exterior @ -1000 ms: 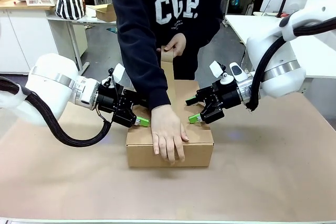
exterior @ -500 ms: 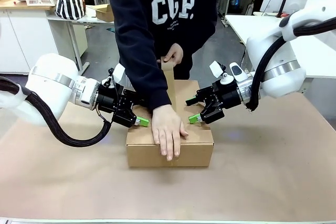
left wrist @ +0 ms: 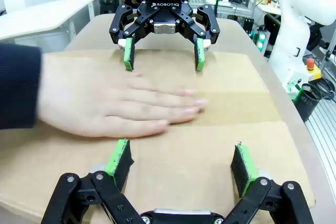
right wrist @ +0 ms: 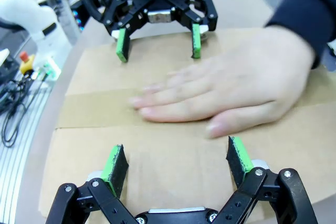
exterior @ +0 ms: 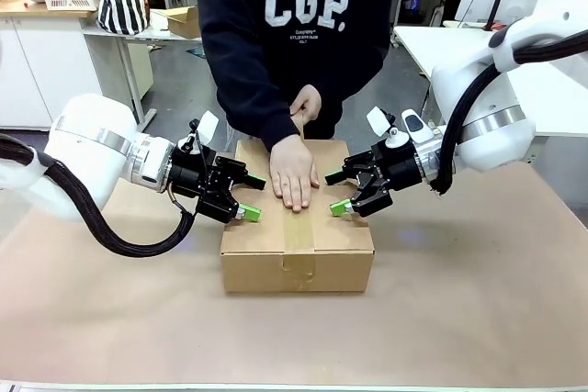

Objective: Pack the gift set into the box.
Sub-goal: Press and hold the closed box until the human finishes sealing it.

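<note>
On the bench, the closed box sits between the left tool and right tool, both spread wide and empty, a person's hand flat on its taped top.

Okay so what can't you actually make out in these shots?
- Inside of the box: closed flaps hide any contents, every view.
- Tape under the person's hand: covered, front view.
- Pads touching the cardboard or hovering: cannot tell.
- Hand in right wrist view: blurred.
</note>
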You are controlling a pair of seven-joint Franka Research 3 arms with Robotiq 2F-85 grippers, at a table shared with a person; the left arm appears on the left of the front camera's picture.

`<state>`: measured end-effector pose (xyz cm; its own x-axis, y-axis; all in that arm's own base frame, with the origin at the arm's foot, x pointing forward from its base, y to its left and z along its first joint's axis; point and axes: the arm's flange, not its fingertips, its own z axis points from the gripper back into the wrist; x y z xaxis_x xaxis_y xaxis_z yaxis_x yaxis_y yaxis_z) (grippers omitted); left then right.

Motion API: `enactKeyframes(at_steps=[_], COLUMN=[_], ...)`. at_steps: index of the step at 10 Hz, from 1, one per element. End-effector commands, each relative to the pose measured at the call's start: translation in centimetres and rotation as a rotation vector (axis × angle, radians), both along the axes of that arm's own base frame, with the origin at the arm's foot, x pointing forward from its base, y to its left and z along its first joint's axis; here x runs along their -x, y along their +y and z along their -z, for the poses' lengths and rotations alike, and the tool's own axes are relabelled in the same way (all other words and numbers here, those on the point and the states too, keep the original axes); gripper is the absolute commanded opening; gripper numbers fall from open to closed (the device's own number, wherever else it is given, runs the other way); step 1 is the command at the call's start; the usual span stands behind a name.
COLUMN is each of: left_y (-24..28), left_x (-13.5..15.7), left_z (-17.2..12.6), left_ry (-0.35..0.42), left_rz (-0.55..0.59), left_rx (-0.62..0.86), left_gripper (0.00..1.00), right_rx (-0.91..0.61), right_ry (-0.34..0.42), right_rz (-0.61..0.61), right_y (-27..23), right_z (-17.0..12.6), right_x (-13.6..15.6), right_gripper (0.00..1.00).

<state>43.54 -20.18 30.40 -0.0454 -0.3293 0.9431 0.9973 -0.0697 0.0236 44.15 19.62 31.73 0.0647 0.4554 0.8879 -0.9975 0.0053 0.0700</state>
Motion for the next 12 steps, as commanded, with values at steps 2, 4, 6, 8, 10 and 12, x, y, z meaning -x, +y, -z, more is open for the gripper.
enactKeyframes(at_steps=[2,4,6,8,10,12], left_y=[0.19,0.19,0.19,0.19,0.19,0.19], left_x=[0.13,0.13,0.13,0.13,0.13,0.13], left_z=[0.07,0.07,0.07,0.07,0.07,0.07], left_ry=[0.001,0.001,0.001,0.001,0.001,0.001], left_rz=[0.013,0.013,0.013,0.013,0.013,0.013], left_rx=[-0.004,-0.004,-0.004,-0.004,-0.004,-0.004], left_gripper=[1.0,1.0,1.0,1.0,1.0,1.0], right_rx=[0.002,0.002,0.002,0.002,0.002,0.002], right_ry=[0.003,0.003,0.003,0.003,0.003,0.003], right_rz=[0.006,0.006,0.006,0.006,0.006,0.006], right_y=[-0.05,-0.05,-0.05,-0.05,-0.05,-0.05], right_z=[0.08,0.08,0.08,0.08,0.08,0.08], right_x=[0.04,0.04,0.04,0.04,0.04,0.04], right_gripper=[1.0,1.0,1.0,1.0,1.0,1.0])
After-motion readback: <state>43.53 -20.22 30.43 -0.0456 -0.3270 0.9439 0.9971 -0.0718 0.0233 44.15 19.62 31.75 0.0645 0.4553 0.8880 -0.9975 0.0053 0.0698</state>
